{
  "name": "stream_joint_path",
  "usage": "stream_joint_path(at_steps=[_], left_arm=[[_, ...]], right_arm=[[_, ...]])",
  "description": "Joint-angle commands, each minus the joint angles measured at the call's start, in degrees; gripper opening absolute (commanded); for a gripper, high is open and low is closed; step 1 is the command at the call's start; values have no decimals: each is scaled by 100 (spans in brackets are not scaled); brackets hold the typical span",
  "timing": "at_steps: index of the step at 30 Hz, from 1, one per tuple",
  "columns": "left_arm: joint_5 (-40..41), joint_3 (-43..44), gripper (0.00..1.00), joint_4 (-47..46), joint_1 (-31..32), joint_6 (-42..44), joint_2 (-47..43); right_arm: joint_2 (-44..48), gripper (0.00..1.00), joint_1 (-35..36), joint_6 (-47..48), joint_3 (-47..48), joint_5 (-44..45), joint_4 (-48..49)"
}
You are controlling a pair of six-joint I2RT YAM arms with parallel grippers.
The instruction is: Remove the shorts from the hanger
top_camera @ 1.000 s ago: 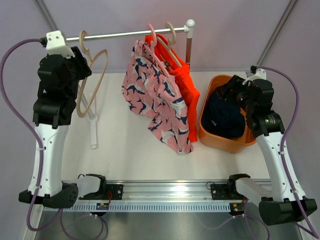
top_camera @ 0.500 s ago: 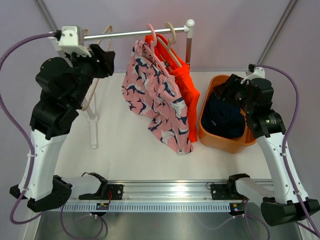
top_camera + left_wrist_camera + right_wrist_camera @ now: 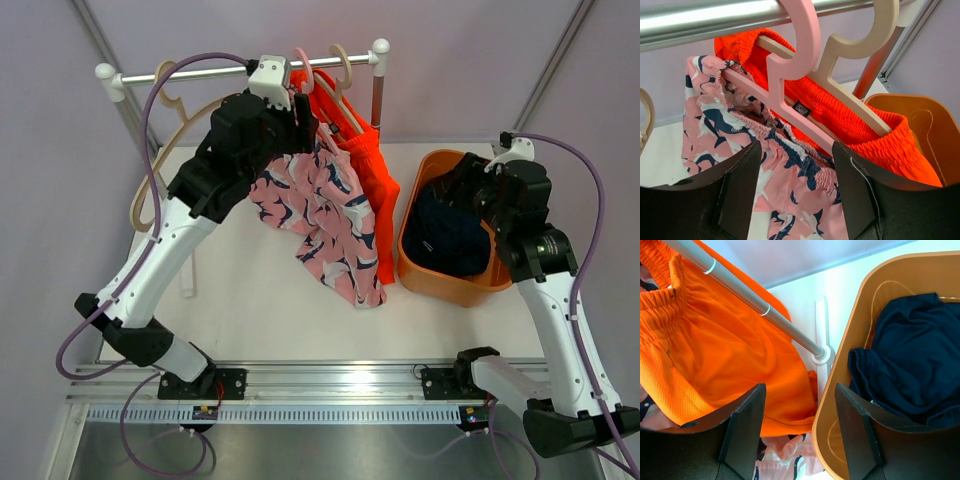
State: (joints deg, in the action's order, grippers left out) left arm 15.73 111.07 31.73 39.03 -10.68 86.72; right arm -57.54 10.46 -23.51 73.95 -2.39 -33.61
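From above, your left gripper (image 3: 297,118) is raised to the rail (image 3: 200,72), with its tips at the waistband of the pink patterned shorts (image 3: 325,205). These hang from a pink hanger (image 3: 303,62). Just beyond them, on the far side of the jaws, the orange shorts (image 3: 368,165) hang from a beige hanger (image 3: 345,65). Your right gripper (image 3: 466,185) hovers over an orange basket (image 3: 418,272) on the table (image 3: 250,290), and the navy shorts (image 3: 450,235) lie bundled inside, below and ahead of its jaws. In the left wrist view, the left gripper (image 3: 796,150) has its jaws spread wide. The gathered waistband of the pink patterned shorts (image 3: 715,130) runs across the gap between the fingers (image 3: 740,195) and is not pinched. The pink hanger (image 3: 795,50) rises straight ahead of the gap to the rail (image 3: 715,17). The beige hanger (image 3: 860,50) and the orange shorts (image 3: 880,140) sit ahead and to the right, and the basket (image 3: 922,127) is beyond the right finger. In the right wrist view, the right gripper (image 3: 800,390) is also spread and holds nothing. The hem of the orange shorts (image 3: 715,350) and the rim of the basket (image 3: 860,325) lie beneath the gap. The rack's post (image 3: 760,302) slants ahead of the gap, and the navy shorts (image 3: 920,365) rest in the basket to the right of the right finger (image 3: 855,425).
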Motion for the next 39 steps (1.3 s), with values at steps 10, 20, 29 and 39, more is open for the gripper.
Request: stream_joint_path(at_steps=[10, 20, 29, 39], left_arm=[[633, 662, 64, -720, 123, -172, 916], [2232, 574, 54, -887, 325, 118, 1190], [2619, 232, 39, -1072, 325, 496, 725], [2620, 205, 54, -1309, 307, 892, 724]], right_arm=[[234, 66, 62, 189, 234, 195, -260], [296, 66, 61, 215, 146, 195, -252], [252, 66, 53, 127, 75, 81, -129], [278, 66, 62, 127, 58, 90, -138]])
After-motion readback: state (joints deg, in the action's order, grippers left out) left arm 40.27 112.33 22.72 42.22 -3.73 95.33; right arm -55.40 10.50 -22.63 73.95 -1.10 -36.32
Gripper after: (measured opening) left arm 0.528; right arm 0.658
